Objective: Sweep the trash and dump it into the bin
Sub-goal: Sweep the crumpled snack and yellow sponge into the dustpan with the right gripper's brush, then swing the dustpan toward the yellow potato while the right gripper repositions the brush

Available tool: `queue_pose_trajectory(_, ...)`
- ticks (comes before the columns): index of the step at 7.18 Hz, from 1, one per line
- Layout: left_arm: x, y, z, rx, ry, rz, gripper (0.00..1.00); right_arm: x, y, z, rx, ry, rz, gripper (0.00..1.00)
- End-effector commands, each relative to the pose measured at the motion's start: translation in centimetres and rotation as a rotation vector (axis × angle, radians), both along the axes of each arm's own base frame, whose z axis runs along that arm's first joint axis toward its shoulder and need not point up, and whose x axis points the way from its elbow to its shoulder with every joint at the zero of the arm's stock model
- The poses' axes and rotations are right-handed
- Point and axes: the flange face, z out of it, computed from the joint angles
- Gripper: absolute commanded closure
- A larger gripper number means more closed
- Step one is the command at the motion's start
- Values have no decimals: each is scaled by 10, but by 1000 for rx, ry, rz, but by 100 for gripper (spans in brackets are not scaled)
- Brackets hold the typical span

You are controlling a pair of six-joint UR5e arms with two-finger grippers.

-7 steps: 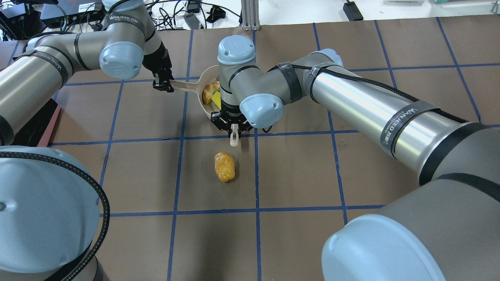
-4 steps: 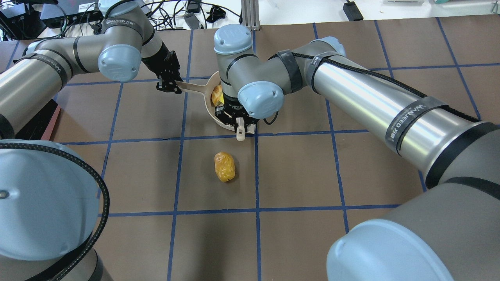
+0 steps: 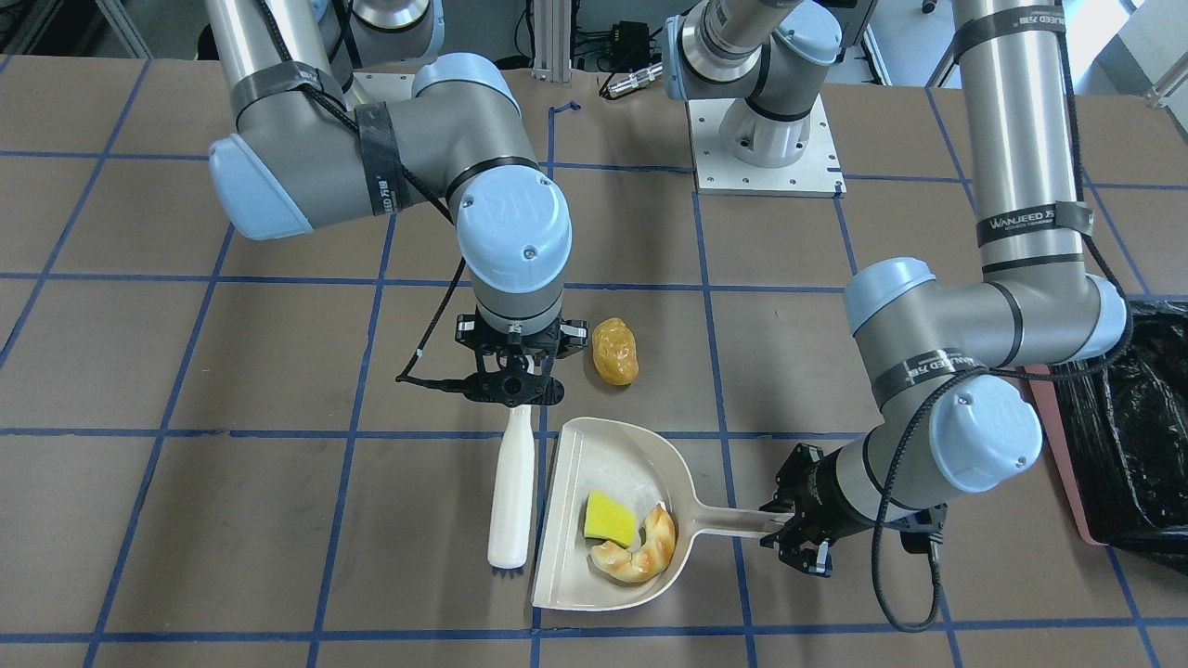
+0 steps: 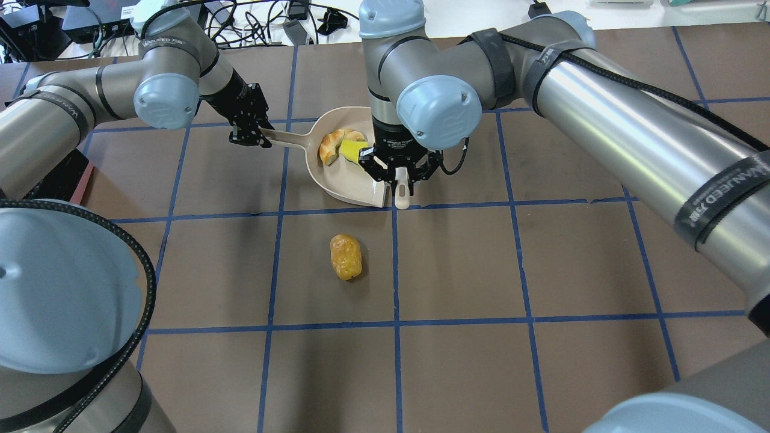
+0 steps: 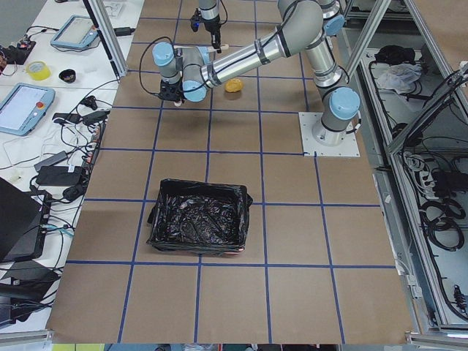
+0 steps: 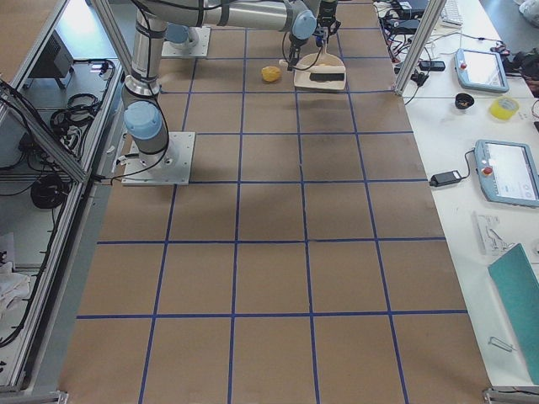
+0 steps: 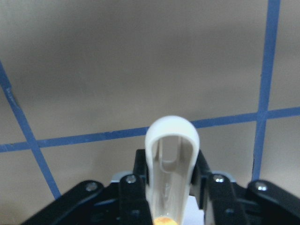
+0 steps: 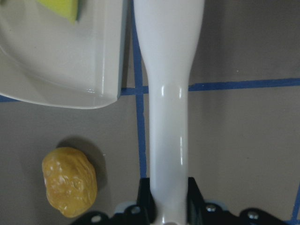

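The beige dustpan [image 3: 594,455] is held just above the table with the pale croissant piece [image 3: 645,552] and the yellow wedge [image 3: 610,518] inside it. The golden-brown roll [image 3: 616,351] lies on the table, apart from the pan; it also shows in the overhead view [image 4: 346,257]. My left gripper [image 4: 249,135] is shut on the dustpan handle [image 7: 171,159]. My right gripper [image 4: 400,177] is shut on the white brush [image 3: 512,492], which lies along the pan's open edge, bristles pointing away from the roll. The bin [image 5: 199,227], pink with a black bag, stands far to my left.
The brown table top carries a blue tape grid. The bin's edge [image 3: 1128,436] shows behind my left arm in the front view. Cables and devices lie past the far table edge [image 4: 289,24]. The arm bases [image 3: 766,148] stand at the near side.
My right arm has moved right and away with the brush, uncovering the dustpan and its two pieces. The pan has turned slightly in my left gripper. The roll has not moved.
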Motion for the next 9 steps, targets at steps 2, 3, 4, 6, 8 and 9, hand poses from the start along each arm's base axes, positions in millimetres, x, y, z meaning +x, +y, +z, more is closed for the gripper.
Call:
queue_pose_trajectory(2,30,17,54,27,6,39,100,-53,8,15,106,-11,-12,100)
queue_pose_trajectory(3,48,27,75,27,7,62,100,-61,45,25,137,-10,-28,100)
queue_pose_trajectory(4,55,44,89,53,-2,13,100,-70,88,17,159,-23,-46,100)
queue_pose_trajectory(6,76,81,97,89,-48,-55,100,-80,136,-16,136,-36,-67,100)
queue_pose_trajectory(8,81,134,81,111,-34,-104,100,-28,173,-37,108,-33,-106,100)
queue_pose_trajectory(9,82,156,73,116,-64,-102,100,-2,191,-38,88,-28,-101,100)
